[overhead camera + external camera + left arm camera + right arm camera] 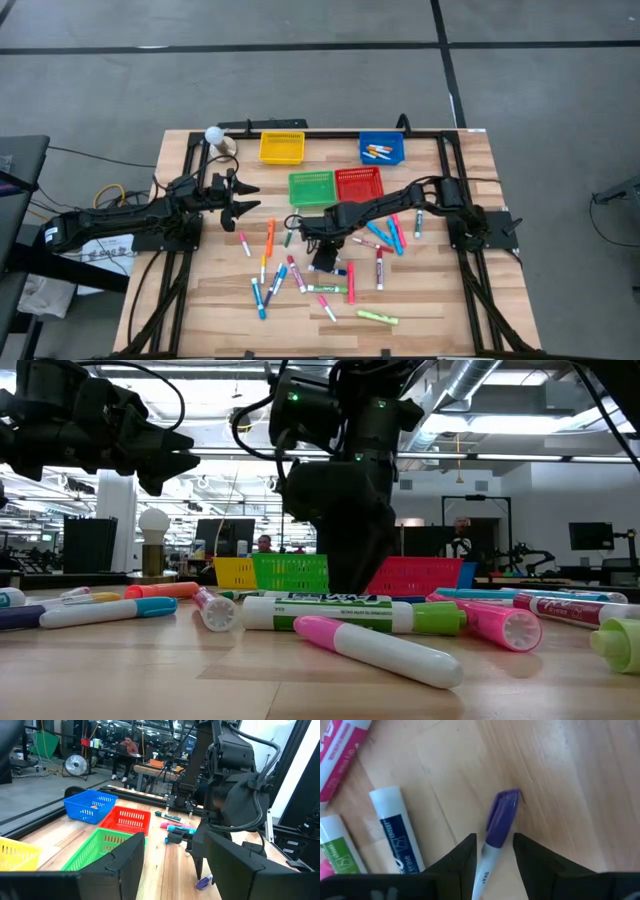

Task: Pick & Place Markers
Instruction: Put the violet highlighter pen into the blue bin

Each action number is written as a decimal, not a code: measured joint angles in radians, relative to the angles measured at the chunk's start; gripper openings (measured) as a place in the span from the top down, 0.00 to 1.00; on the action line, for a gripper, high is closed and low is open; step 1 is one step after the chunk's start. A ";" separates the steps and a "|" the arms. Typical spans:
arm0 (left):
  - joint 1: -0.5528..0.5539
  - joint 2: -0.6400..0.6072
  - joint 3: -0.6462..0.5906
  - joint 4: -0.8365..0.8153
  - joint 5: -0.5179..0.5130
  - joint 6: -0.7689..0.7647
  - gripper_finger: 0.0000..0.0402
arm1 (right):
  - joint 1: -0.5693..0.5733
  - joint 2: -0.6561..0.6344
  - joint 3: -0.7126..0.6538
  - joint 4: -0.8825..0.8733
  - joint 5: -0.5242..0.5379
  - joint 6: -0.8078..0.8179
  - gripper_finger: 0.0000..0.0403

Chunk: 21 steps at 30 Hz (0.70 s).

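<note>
Pick step: right gripper [494,851] is down at table centre among scattered markers [330,270], fingers spread either side of purple-capped marker [496,832], not pinching it yet. Next move, I'd say: squeeze on the barrel, lift, carry to a basket, maybe the blue basket [382,147] holding markers. Left gripper [243,197] hangs spread beside the green basket [311,187], idle.

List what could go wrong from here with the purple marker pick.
1. The right gripper straddles the purple marker near its cap end; closing off-centre, it may tilt or slip out.
2. A blue-labelled marker lies close beside the fingers and could get nudged.
3. The left gripper waits open near the green basket, where a carry to the baskets might crowd it.
</note>
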 joint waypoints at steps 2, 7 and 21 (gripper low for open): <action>0.000 0.000 0.000 0.000 0.000 0.000 0.49 | 0.003 -0.002 -0.012 0.011 0.018 0.013 0.71; 0.000 0.000 0.000 0.002 0.000 0.000 0.49 | 0.009 -0.002 -0.019 0.009 0.047 0.027 0.78; 0.000 0.000 0.000 0.003 0.000 0.000 0.49 | 0.023 0.004 0.006 -0.020 0.091 0.053 0.90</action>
